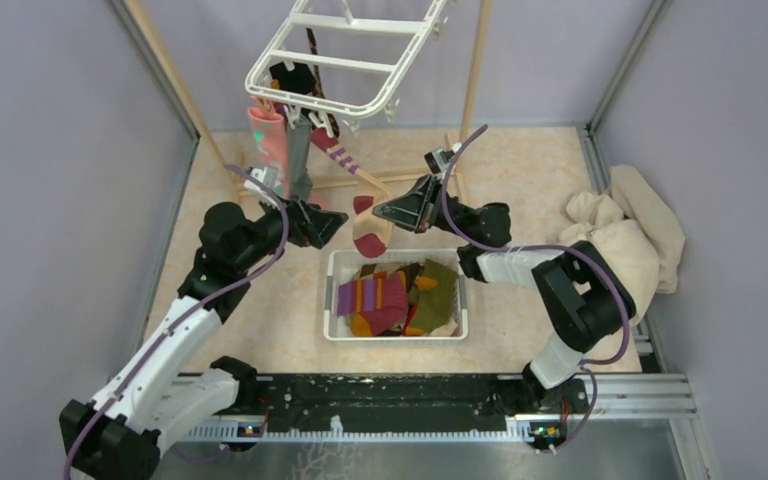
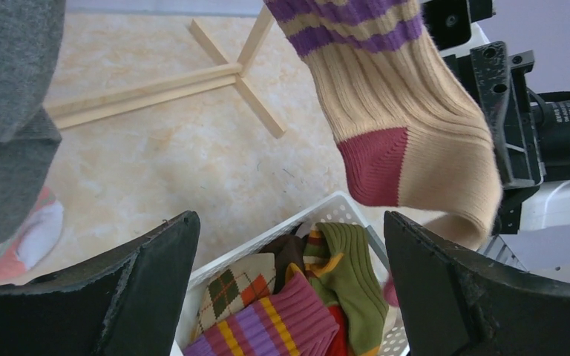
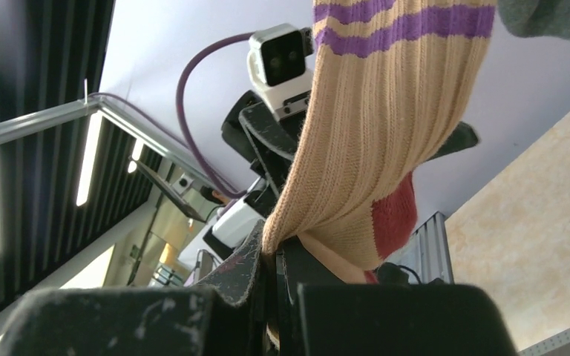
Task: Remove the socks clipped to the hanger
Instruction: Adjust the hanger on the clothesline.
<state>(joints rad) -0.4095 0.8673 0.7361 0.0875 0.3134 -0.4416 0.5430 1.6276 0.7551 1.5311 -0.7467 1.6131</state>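
Note:
The white hanger (image 1: 345, 55) hangs tilted at the top. From its near rim hang three socks: a pink one (image 1: 268, 140), a grey one (image 1: 298, 160) and a beige one with purple stripes and a maroon heel (image 1: 360, 185). My right gripper (image 1: 388, 212) is shut on the beige sock's ankle, and the knit (image 3: 371, 133) is bunched between its fingers (image 3: 256, 256). My left gripper (image 1: 335, 225) stands open just left of that sock, nothing between its fingers (image 2: 156, 282). In the left wrist view the beige sock (image 2: 408, 111) hangs above the right finger.
A white slotted basket (image 1: 335, 300) below the grippers holds several loose socks (image 2: 282, 311). The wooden rack's poles (image 1: 475, 70) and floor bars (image 2: 141, 93) stand behind the hanger. A beige cloth heap (image 1: 630, 235) lies at the right wall.

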